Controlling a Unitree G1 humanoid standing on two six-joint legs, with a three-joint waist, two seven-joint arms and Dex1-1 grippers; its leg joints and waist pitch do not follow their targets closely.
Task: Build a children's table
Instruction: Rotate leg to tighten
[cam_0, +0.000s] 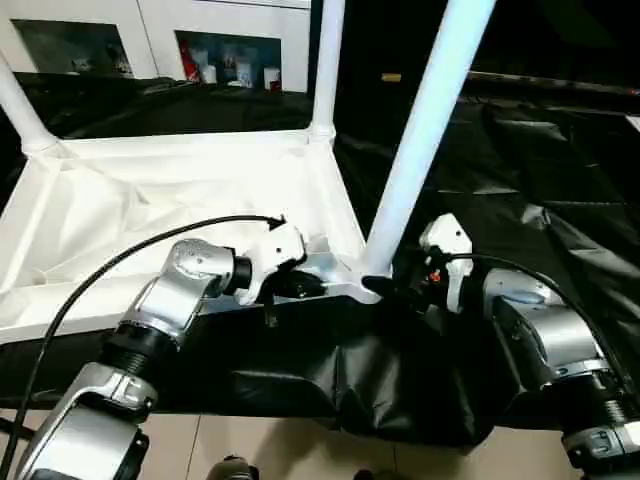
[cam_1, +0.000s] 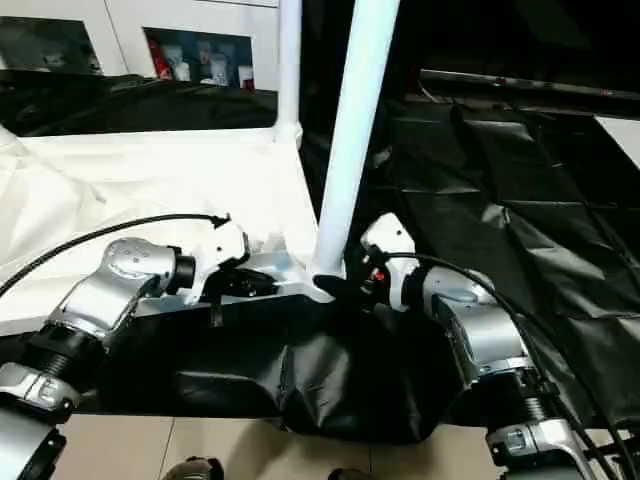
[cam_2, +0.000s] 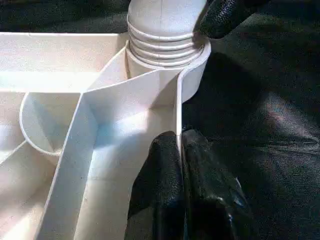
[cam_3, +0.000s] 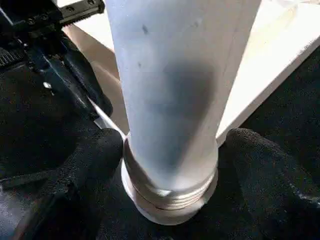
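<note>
White ribbed tabletop (cam_0: 180, 190), upside down, legs (cam_0: 425, 130) seemingly socketed.

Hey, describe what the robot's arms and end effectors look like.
Both forearms are silver metal cylinders with black ribbed joints. Each wrist carries a white housing, a black cable looping to it. The left end effector and right end effector have black textured fingers.
</note>
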